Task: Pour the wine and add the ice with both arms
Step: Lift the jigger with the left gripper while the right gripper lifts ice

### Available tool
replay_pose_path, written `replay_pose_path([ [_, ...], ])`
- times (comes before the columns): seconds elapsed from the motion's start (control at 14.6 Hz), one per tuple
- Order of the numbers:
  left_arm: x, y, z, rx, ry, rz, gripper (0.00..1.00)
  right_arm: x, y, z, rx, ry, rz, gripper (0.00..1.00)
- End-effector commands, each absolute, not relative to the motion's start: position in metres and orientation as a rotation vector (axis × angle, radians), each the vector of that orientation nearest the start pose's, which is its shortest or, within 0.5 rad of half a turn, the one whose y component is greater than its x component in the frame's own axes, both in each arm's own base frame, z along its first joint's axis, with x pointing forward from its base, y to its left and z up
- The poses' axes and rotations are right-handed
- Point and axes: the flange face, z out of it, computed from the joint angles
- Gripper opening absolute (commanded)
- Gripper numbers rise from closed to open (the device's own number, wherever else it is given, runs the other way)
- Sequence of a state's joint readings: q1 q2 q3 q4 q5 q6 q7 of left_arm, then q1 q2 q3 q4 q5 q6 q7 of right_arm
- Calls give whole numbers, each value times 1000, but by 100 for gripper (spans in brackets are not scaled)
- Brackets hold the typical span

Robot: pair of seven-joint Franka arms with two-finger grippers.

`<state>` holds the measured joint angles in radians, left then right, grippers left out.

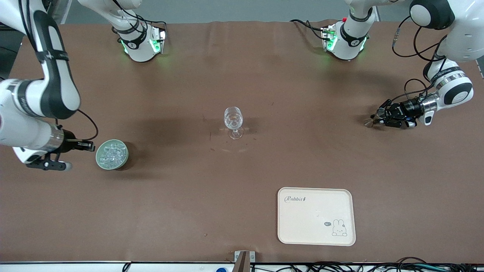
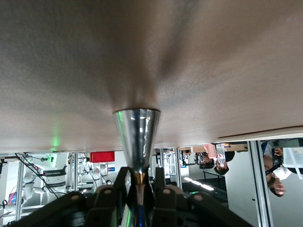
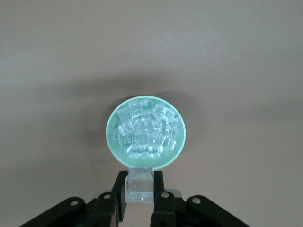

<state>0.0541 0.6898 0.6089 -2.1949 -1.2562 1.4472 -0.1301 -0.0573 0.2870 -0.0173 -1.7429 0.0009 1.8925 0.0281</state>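
Jigger (image 2: 137, 139) between left gripper's closing fingers mid-right of frame; right gripper (image 3: 138, 198) pinches an ice cube (image 3: 138, 185) beside the bowl (image 1: 112, 154). Next, I'd guess: carry both to the glass (image 1: 233, 121).

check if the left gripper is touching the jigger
Not yet touching. The left wrist view shows the left gripper closing on the steel jigger, its fingers still clear of the narrow waist on both sides.

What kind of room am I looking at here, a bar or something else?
Probably a robotics lab, not a bar: two white robot arms are bolted to a brown-covered table, cables trail along its edge, and the left wrist view shows people and equipment racks around it.
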Motion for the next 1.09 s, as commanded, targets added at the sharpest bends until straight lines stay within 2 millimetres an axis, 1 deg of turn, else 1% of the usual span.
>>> replay_pose_path([
  [0.0,396,209,112,1307,1479,-861,5,618,-41,452,-3130,166,217,2],
  [0.14,400,205,119,1294,1444,-881,5,607,-40,487,-3129,167,183,2],
  [0.21,407,205,124,1307,1430,-881,4,599,-40,506,-3130,167,159,2],
  [0.34,421,204,148,1323,1382,-891,3,586,-39,536,-3130,167,118,2],
  [0.48,440,201,176,1316,1372,-921,3,573,-40,567,-3124,177,50,2],
  [0.55,456,199,202,1312,1370,-932,3,565,-40,581,-3126,172,29,2],
  [0.62,473,189,225,1312,1382,-962,3,558,-39,593,-3125,167,12,2],
  [0.68,487,182,246,1352,1389,-999,3,552,-39,608,-3127,162,0,2],
  [0.75,497,172,259,1389,1373,-1020,3,548,-39,619,-3126,159,21,2],
  [0.89,505,154,273,1417,1326,-1031,3,543,-39,645,-3127,155,12,2],
  [1.03,515,126,288,1448,1263,-1053,3,539,-42,649,-3123,162,11,2],
])
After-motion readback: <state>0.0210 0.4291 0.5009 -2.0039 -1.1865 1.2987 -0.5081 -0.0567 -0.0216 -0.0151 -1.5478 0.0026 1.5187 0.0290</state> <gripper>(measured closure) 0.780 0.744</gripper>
